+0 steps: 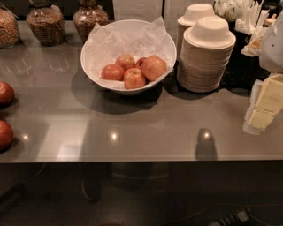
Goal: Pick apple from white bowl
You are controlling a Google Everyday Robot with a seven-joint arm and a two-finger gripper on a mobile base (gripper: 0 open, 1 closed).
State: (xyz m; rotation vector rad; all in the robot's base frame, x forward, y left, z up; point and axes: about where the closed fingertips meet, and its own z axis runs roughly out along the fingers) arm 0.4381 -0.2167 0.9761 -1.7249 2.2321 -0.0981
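Apple (154, 67) sits in white bowl (94, 74), well apart from gripper (264, 107), state unclear.

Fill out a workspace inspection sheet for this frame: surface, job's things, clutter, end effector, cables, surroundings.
Surface: glossy grey counter, light reflections.
Job's things: largest apple lies in the paper-lined white bowl, right of smaller apples.
Clutter: stacked disposable bowls right of it; two dark red apples at left edge; glass jars behind.
End effector: at the right edge over the counter, apart from the white bowl.
Cables: possible cable below the counter, bottom right.
Surroundings: white cutlery top right.
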